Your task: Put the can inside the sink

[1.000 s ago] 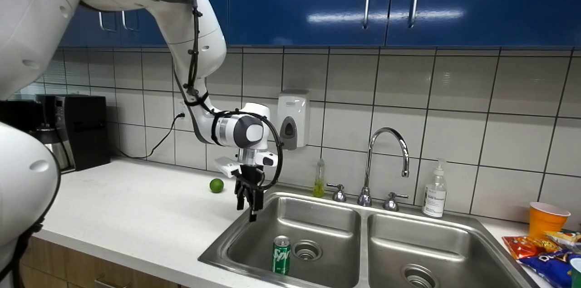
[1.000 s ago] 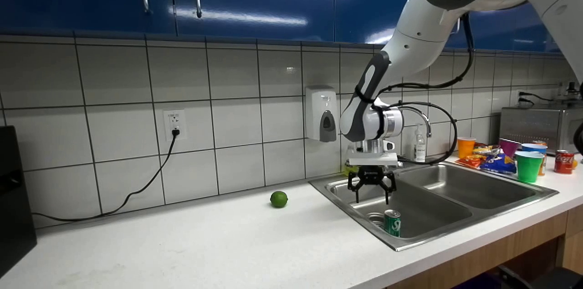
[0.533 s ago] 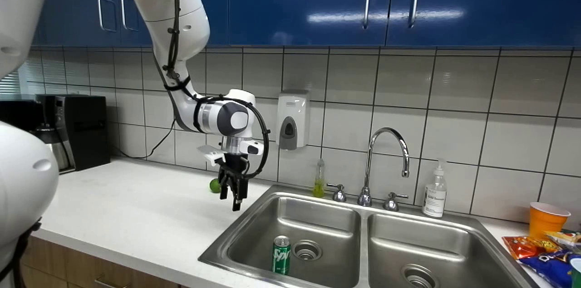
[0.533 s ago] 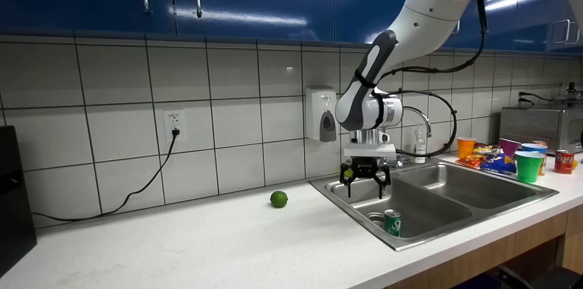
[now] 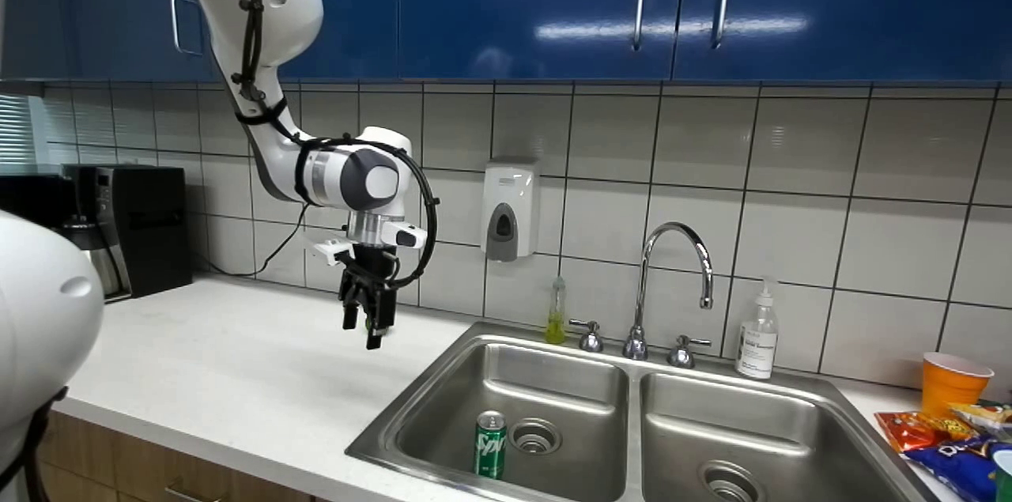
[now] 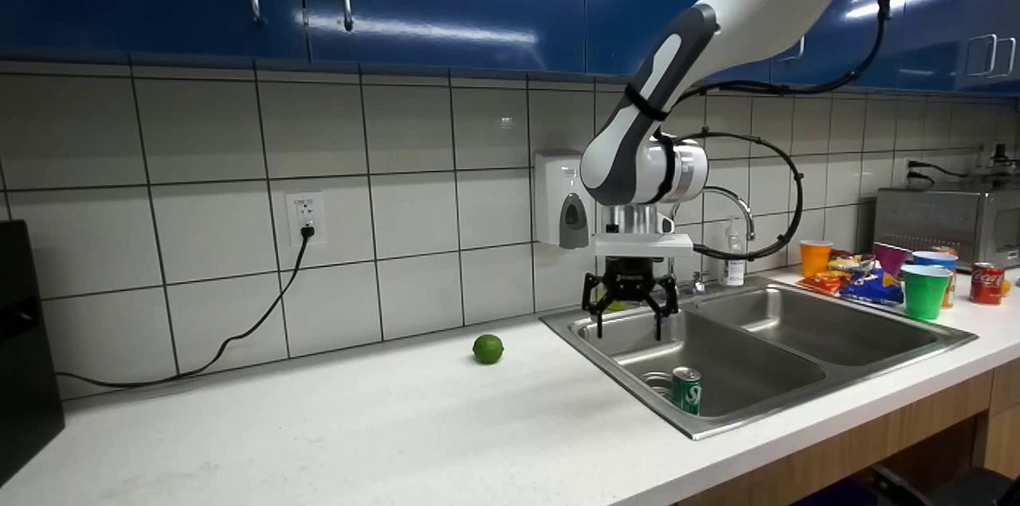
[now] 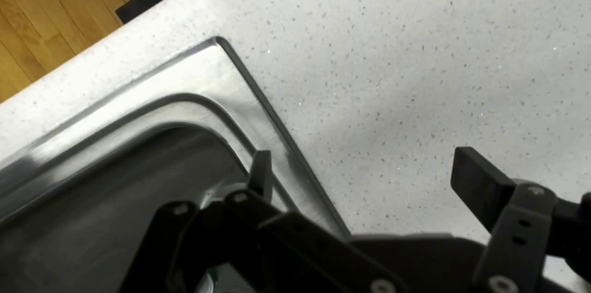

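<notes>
The green can point(image 5: 489, 447) stands upright inside the left bowl of the steel sink point(image 5: 632, 423), beside the round drain. In an exterior view the can point(image 6: 686, 390) also shows in the near bowl of the sink point(image 6: 617, 378). My gripper point(image 5: 362, 334) is open and empty, well above the counter and to the side of the sink, apart from the can. The gripper point(image 6: 629, 335) shows its two fingers spread. In the wrist view the open gripper point(image 7: 362, 164) hangs over the counter and the sink's rim point(image 7: 203, 71), with nothing between its fingers.
A green lime point(image 6: 488, 348) lies on the counter. The chrome faucet point(image 5: 644, 288), a soap bottle point(image 5: 757, 340) and a yellow-green bottle point(image 5: 556, 316) stand at the sink's back edge. A wall dispenser point(image 5: 510, 209) hangs behind. Cups point(image 6: 924, 291) and snack bags point(image 6: 872, 283) stand beyond the sink.
My gripper has risen and moved away from the sink over the counter, staying open. The can has stayed still in the bowl.
</notes>
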Controlling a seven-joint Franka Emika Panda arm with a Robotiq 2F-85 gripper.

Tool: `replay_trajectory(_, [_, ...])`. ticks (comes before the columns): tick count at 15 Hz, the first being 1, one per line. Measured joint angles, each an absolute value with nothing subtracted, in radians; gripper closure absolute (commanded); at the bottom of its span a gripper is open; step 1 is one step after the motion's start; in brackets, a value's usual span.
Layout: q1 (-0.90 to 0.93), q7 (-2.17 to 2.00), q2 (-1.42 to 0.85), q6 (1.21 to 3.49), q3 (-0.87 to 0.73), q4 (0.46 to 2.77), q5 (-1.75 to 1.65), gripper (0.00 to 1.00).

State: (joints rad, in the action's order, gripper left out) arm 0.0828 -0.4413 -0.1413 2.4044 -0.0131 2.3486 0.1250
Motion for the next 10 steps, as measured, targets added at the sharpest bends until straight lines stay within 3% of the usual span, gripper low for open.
replay_trajectory(10, [0.107,-0.441,-0.009,2.357,0.069,2.433,0.156,0.00])
